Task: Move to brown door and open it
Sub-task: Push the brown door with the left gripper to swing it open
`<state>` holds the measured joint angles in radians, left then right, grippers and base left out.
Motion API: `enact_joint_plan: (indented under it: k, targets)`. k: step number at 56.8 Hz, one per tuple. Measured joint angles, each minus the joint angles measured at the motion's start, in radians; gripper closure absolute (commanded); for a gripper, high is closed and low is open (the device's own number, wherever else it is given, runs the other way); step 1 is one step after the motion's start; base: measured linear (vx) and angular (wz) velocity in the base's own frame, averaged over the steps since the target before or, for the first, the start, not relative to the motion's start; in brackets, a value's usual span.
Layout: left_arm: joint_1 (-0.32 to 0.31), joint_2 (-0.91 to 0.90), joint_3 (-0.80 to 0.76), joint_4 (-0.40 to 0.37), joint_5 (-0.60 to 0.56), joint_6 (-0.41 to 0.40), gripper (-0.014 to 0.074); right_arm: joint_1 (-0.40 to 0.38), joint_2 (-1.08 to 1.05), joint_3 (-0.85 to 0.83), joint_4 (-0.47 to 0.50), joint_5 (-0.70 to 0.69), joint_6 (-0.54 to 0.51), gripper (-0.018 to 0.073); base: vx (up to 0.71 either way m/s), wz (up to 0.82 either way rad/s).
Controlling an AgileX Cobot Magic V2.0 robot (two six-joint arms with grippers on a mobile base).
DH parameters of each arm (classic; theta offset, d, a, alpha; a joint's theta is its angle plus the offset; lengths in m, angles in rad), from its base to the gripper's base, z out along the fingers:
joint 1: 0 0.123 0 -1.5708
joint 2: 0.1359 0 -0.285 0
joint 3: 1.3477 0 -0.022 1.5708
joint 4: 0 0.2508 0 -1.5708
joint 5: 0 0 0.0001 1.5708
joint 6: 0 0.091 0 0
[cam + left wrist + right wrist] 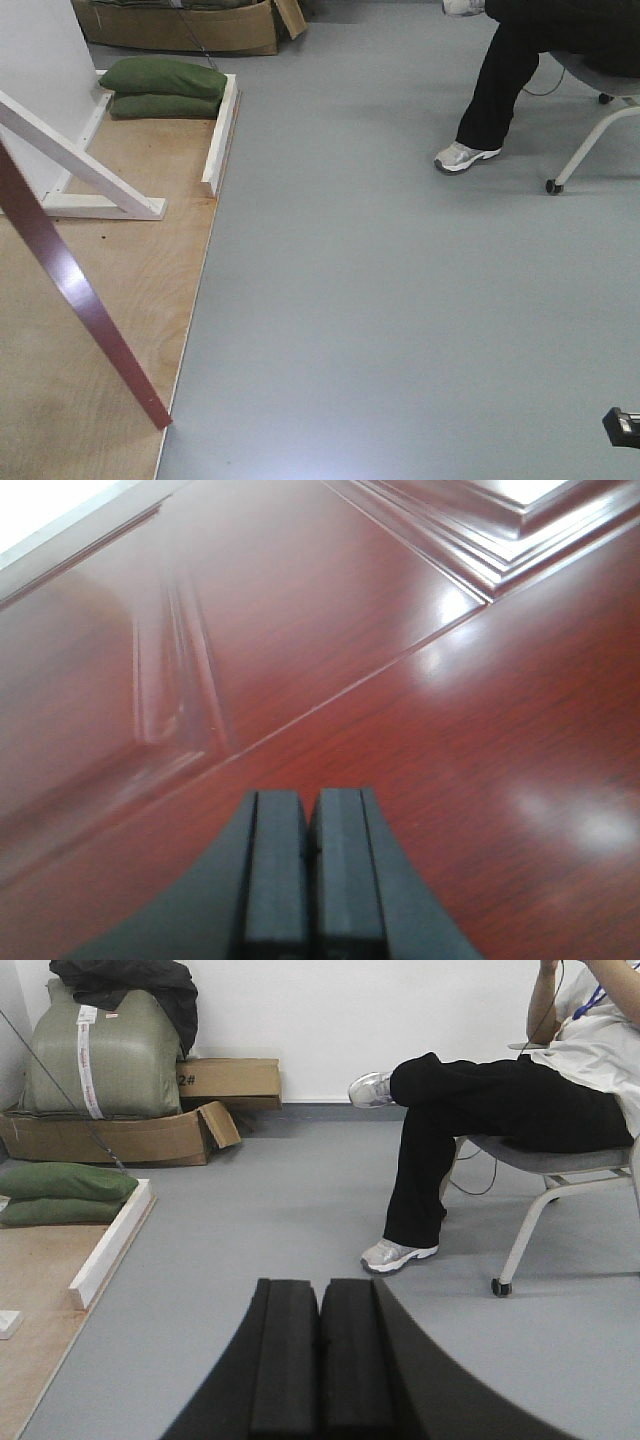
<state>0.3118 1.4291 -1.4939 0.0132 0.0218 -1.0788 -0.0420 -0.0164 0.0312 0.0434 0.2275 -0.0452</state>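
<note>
The brown door (330, 650) fills the left wrist view, a glossy red-brown panel with raised mouldings. Its side edge (80, 300) shows in the front view as a dark red strip slanting over the plywood floor at the left. My left gripper (310, 805) is shut and empty, its fingertips very close to the door's face; contact cannot be told. My right gripper (320, 1290) is shut and empty, pointing over the grey floor away from the door. A small dark part of it shows at the front view's lower right (622, 425). No door handle is in view.
A white wooden brace (85, 165) and base frame (220, 135) stand on the plywood. Green sandbags (165, 88) lie at its far end, with cardboard boxes (150, 1135) beyond. A seated person (480, 1130) on a wheeled chair (560, 1180) is at the right. Grey floor (400, 300) lies between.
</note>
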Motion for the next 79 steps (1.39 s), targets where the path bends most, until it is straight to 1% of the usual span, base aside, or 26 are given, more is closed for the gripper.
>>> enact_joint_plan:
  k: [6, 13, 23, 29, 36, 44, 50, 59, 79]
  targets:
    - [-0.034, 0.008, 0.000, 0.001, 0.000, 0.064, 0.0603, 0.000, 0.000, 0.000, 0.000, 0.000, 0.000, 0.0559, 0.00, 0.00]
    - [-0.082, 0.030, 0.000, 0.028, 0.005, 0.141, 0.0603, 0.000, 0.000, 0.000, 0.000, 0.000, 0.000, 0.0559, 0.00, 0.00]
    - [-0.156, 0.068, 0.000, 0.133, 0.010, 0.250, 0.0603, 0.000, 0.000, 0.000, 0.000, 0.000, 0.000, 0.0559, 0.00, 0.00]
    - [-0.191, 0.092, 0.000, 0.198, -0.010, 0.286, 0.0603, 0.000, 0.000, 0.000, 0.000, 0.000, 0.000, 0.0559, 0.00, 0.00]
    - [-0.213, 0.116, 0.000, 0.281, -0.063, 0.295, 0.0603, 0.000, 0.000, 0.000, 0.000, 0.000, 0.000, 0.0559, 0.00, 0.00]
    - [-0.232, 0.130, 0.000, 0.426, -0.100, 0.299, 0.0603, 0.000, 0.000, 0.000, 0.000, 0.000, 0.000, 0.0559, 0.00, 0.00]
    - [-0.242, 0.134, 0.000, 0.494, -0.127, 0.299, 0.0603, 0.000, 0.000, 0.000, 0.000, 0.000, 0.000, 0.0559, 0.00, 0.00]
    - [-0.247, 0.135, 0.000, 0.521, -0.138, 0.299, 0.0603, 0.000, 0.000, 0.000, 0.000, 0.000, 0.000, 0.0559, 0.00, 0.00]
    - [-0.247, 0.136, 0.000, 0.522, -0.131, 0.299, 0.0603, 0.000, 0.000, 0.000, 0.000, 0.000, 0.000, 0.0559, 0.00, 0.00]
